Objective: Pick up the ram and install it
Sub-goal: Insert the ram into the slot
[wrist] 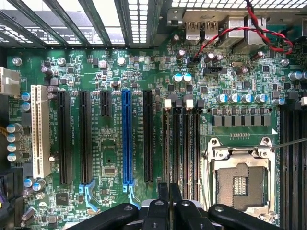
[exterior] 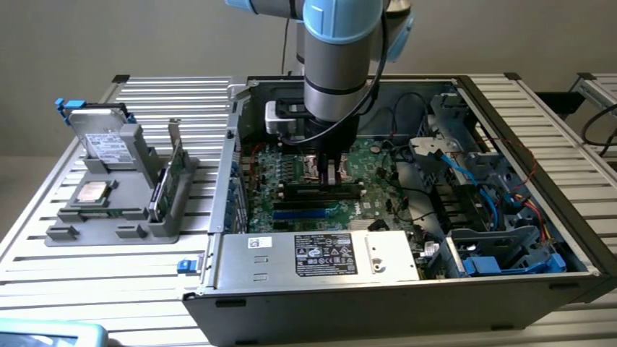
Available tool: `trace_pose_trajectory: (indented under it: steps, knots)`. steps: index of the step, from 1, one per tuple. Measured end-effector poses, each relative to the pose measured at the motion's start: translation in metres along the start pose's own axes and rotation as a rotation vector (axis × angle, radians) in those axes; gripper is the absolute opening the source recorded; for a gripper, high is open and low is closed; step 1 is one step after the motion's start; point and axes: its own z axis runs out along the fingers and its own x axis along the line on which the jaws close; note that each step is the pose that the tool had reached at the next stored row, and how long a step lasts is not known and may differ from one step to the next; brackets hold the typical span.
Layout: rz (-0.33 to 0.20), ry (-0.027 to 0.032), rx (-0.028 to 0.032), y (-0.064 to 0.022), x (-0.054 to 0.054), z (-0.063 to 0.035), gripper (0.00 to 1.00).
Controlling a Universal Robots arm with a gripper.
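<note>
Reaches down steeply from above, arm (exterior: 339,65) nearly vertical, blue-capped joint uppermost and grey wrist section just below. Carries the tool (exterior: 326,170) pointing straight down, low and centred under the wrist. Presents two black fingers (wrist: 163,199) side by side, drawn close, only a thin slit between them.

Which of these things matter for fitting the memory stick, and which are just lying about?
In the job: gripper, black memory slots near it.
Lying about: hard drive, silver processor chip, green expansion card, all on the grey rack.
</note>
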Motion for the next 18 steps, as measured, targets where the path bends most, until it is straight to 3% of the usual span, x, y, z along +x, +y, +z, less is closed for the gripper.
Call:
trace_pose_trajectory:
  steps: [18]
  knots:
    - [0.028,0.0,0.0017,0.0,0.0012,0.0005,0.13]
